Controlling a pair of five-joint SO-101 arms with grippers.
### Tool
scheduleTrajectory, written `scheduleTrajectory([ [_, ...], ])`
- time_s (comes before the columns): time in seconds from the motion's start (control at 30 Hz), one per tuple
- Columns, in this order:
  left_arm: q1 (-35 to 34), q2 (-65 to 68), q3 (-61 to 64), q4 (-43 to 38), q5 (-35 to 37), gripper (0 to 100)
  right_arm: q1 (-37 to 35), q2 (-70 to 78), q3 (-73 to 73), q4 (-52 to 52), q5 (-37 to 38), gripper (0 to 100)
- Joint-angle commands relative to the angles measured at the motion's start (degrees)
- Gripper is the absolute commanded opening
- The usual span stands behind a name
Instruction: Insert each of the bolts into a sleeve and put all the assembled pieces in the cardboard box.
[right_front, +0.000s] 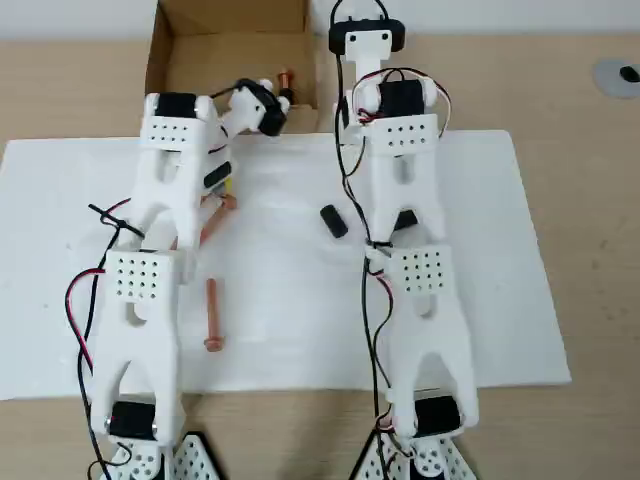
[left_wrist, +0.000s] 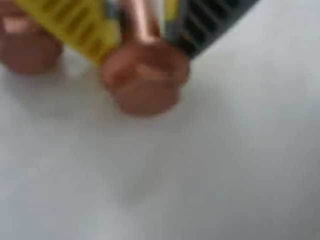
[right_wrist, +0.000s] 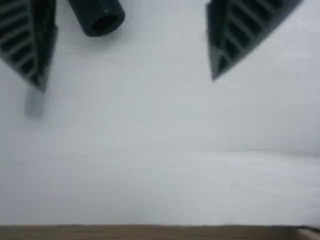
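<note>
My left gripper (left_wrist: 142, 30) is shut on a copper bolt (left_wrist: 145, 75), its head just above the white sheet. In the high view this gripper (right_front: 222, 187) sits left of centre with the bolt (right_front: 212, 222) under it. A second bolt head (left_wrist: 25, 45) lies close beside it. Another bolt (right_front: 211, 315) lies loose further toward the front. My right gripper (right_wrist: 125, 80) is open over the sheet, and a black sleeve (right_wrist: 97, 15) lies just past its fingertips. From above, the sleeve (right_front: 333, 220) lies left of the right gripper (right_front: 398, 222).
The cardboard box (right_front: 175, 65) stands open at the back left, with a copper piece (right_front: 285, 80) inside near its right wall. The white sheet (right_front: 480, 300) covers the table's middle. Bare wood (right_wrist: 150, 232) shows beyond its edge.
</note>
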Motion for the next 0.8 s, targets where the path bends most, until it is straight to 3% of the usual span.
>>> scheduleTrajectory([
  [0.0,-1.1,1.6,-6.2,0.8,1.6,1,1.2,-4.8,-3.1,0.3,-0.4,24.9],
  [0.37,-0.6,1.5,-22.2,8.0,8.0,1,1.0,-5.1,-3.1,0.4,-0.2,24.9],
  [0.6,1.0,-7.1,-18.2,8.1,11.7,1,0.9,-5.1,-3.1,0.4,-0.4,24.9],
  [0.67,1.5,-11.0,-16.1,8.1,14.6,1,0.9,-5.1,-3.0,0.4,-0.4,24.9],
  [0.77,1.8,-16.7,-13.8,8.1,25.6,1,0.3,-4.8,-2.9,1.4,-0.2,24.9],
])
